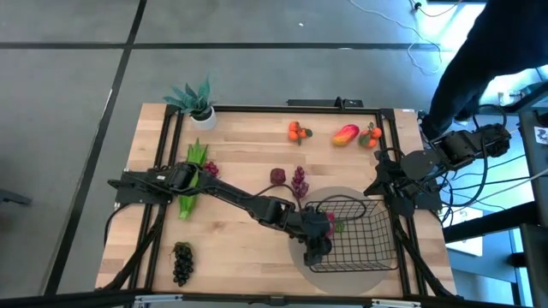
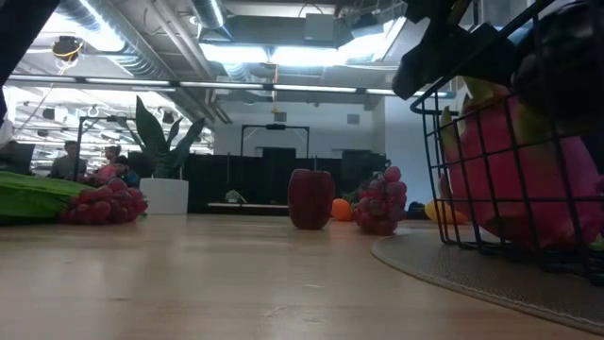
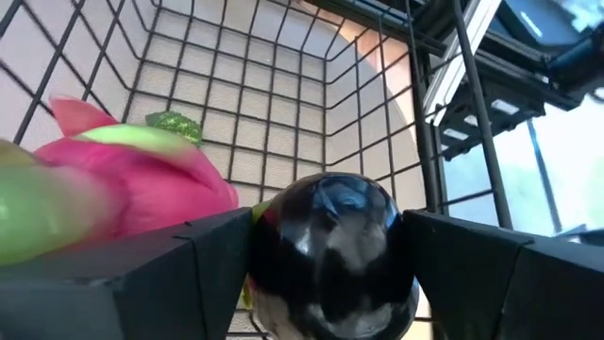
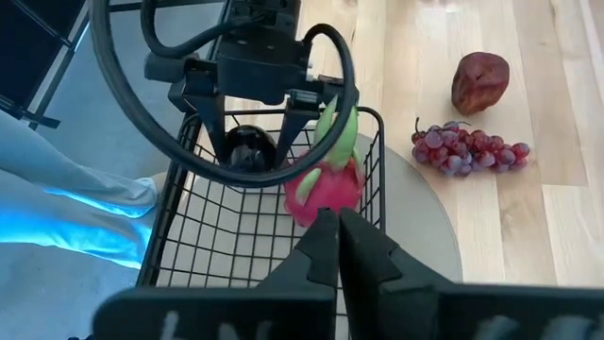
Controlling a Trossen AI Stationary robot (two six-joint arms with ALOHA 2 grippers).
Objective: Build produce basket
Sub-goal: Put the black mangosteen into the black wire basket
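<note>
The black wire basket (image 1: 364, 235) stands on a round grey mat (image 1: 342, 272) at the near right. A pink dragon fruit (image 4: 326, 184) lies inside it against the left wall. My left gripper (image 1: 315, 248) reaches over that wall and grips a glossy black round fruit (image 3: 326, 250). My right gripper (image 4: 337, 236) hangs shut and empty above the table's right edge. Tangerines (image 1: 295, 131), a mango (image 1: 345, 134), reddish grapes (image 1: 299, 182), a dark red fruit (image 1: 278, 176), dark grapes (image 1: 181, 261) and a green leafy stalk (image 1: 193, 175) lie on the table. My left gripper pinches the glossy black fruit by two opposite sides (image 3: 269, 255) between its two fingers (image 3: 189, 274). The fingers slant down from the table's left, over the basket's left wall. The fruit sits inside the basket beside the dragon fruit; whether it rests on the basket's floor, I cannot tell.
A spiky plant in a white pot (image 1: 195, 104) stands at the far left corner. A second tangerine (image 1: 370, 137) lies by the mango, and red grapes (image 1: 208, 168) lie beside the stalk. A dark-clothed person (image 1: 479, 60) stands beyond the far right corner.
</note>
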